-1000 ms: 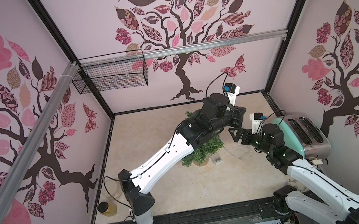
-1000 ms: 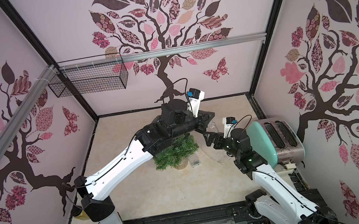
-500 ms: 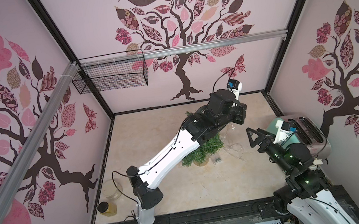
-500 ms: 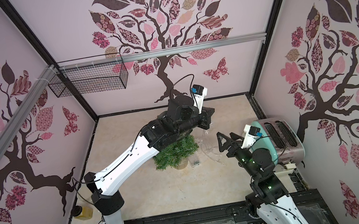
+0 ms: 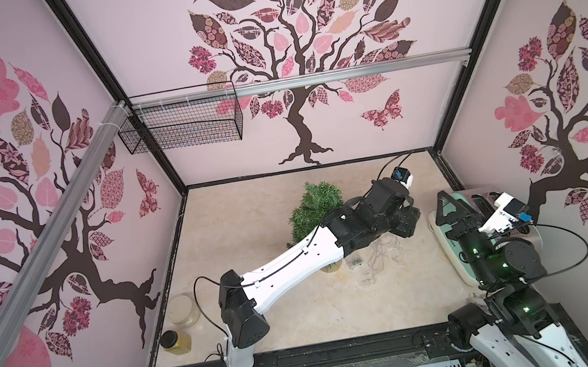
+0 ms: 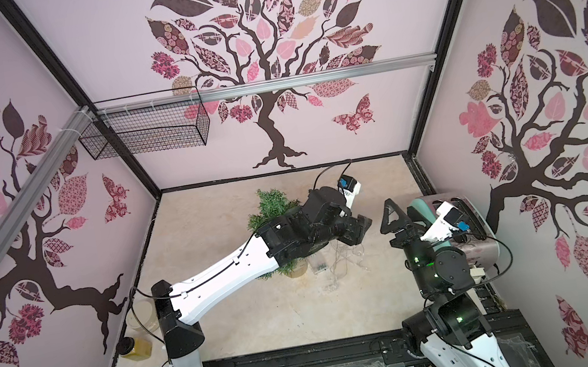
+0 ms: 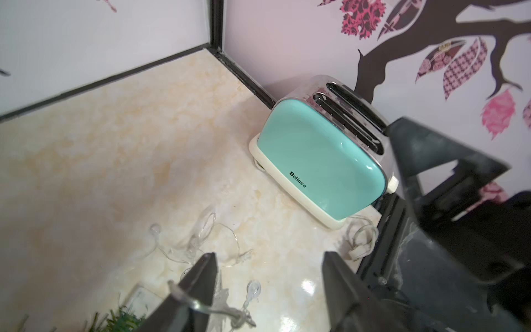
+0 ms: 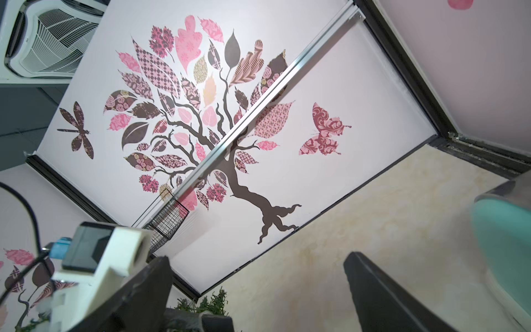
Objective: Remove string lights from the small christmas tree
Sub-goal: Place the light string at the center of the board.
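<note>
Fingers [image 7: 201, 284] of the left gripper [image 7: 268, 255] stand apart, with one strand of the thin silvery-wire string lights [image 7: 205, 227] draped over one of them. The rest lies as a directionless tangle beside the small green bristly christmas tree [image 5: 313, 205]. The right gripper [image 8: 257, 257] gapes wide, empty. A yellow-filled glass jar [image 5: 177, 342] stands well apart from the tree.

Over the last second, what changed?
The right gripper pulled back from the tree to the toaster, open. The left gripper opened, releasing the string lights onto the table beside the tree; one strand drapes over a finger. Tree and toaster stayed put.
</note>
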Controlling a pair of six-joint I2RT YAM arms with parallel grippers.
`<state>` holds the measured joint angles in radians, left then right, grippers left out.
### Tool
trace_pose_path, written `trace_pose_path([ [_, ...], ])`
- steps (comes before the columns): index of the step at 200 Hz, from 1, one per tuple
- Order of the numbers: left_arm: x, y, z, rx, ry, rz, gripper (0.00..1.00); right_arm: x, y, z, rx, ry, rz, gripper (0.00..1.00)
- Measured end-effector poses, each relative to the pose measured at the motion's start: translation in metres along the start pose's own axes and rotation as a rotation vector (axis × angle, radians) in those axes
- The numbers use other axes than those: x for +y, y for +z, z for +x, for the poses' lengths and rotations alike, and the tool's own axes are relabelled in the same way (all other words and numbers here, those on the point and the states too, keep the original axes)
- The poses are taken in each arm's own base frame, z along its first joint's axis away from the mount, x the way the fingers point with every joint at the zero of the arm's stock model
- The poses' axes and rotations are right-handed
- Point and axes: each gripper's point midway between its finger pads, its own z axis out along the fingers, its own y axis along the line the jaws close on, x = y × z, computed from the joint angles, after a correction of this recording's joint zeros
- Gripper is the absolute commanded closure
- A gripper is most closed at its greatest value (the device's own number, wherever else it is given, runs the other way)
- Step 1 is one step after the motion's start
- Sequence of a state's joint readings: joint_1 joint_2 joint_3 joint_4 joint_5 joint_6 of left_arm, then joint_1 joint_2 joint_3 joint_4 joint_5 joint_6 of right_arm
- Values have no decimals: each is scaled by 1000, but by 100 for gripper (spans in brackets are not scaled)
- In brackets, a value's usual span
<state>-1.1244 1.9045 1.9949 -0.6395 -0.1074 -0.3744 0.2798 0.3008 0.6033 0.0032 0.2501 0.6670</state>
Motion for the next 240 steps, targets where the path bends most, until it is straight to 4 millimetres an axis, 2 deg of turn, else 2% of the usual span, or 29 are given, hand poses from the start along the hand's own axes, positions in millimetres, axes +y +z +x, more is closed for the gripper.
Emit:
trace_pose_path([
  [25, -1, 0, 0, -1, 4, 4, 2, 11, 4, -10, -3, -14, -8, 0],
  [48, -2, -3, -1, 9, 6, 6, 2, 4, 10, 0, 37, -36, 26, 0],
  [68, -6, -13, -11, 24, 11, 5, 2, -3, 14, 9, 83, -63, 68, 0],
  [88, -11, -19, -18, 45, 10, 14, 2, -3, 18, 7, 100, -80, 101, 0],
  [101, -9, -19, -5, 97, 9, 9, 2, -2, 19, 3, 95, -86, 113, 0],
  [134, 4, -6, 55, 299, -2, -35, 2, -7, 16, -6, 62, -103, 153, 0],
  [148, 9, -2, 73, 369, 0, -60, 2, -8, 15, -11, 47, -110, 169, 0],
  [197, 15, 12, 116, 523, 94, -163, 2, -7, 12, -23, 6, -112, 186, 0],
  [214, 15, 9, 130, 565, 151, -196, 2, -8, 12, -23, 5, -113, 189, 0],
  [240, 18, 1, 138, 588, 252, -251, 2, -8, 12, -23, 3, -114, 193, 0],
])
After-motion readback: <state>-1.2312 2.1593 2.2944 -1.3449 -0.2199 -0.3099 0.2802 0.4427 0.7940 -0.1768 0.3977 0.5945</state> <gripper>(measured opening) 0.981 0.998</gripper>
